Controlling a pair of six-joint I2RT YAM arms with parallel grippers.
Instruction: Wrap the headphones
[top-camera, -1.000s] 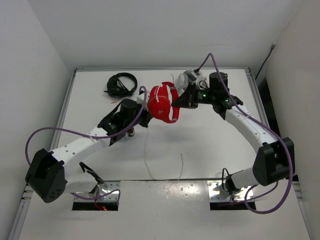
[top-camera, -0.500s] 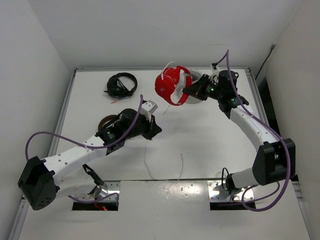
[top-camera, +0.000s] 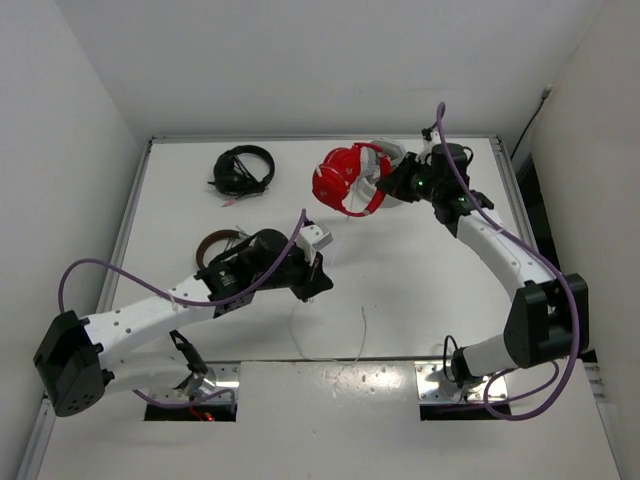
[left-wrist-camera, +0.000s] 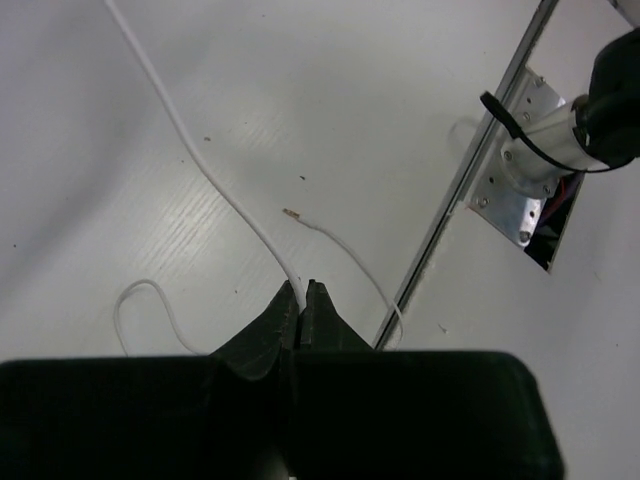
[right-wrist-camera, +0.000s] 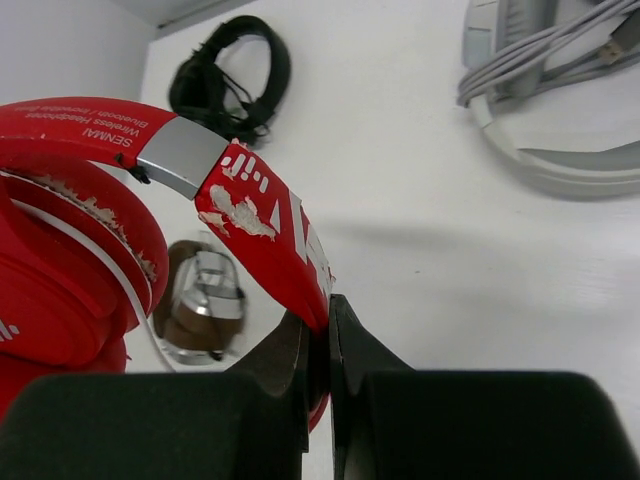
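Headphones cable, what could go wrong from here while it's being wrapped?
The left gripper pinches the thin white cable only at the very tips, so it might slip out. The right gripper holds the red headphones by a narrow bite on the headband; they could swing or drop.

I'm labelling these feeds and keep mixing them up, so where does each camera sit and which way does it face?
Top external: fixed above and behind the bases, looking down on the table; both arms show whole, the right gripper holding the red headphones.
Left wrist: on the left arm, facing down at the tabletop; the left gripper shows, shut on the white cable.
Right wrist: on the right arm, facing across the table; its gripper clamps the headphones.
Shared: black headphones show in top and right wrist views.
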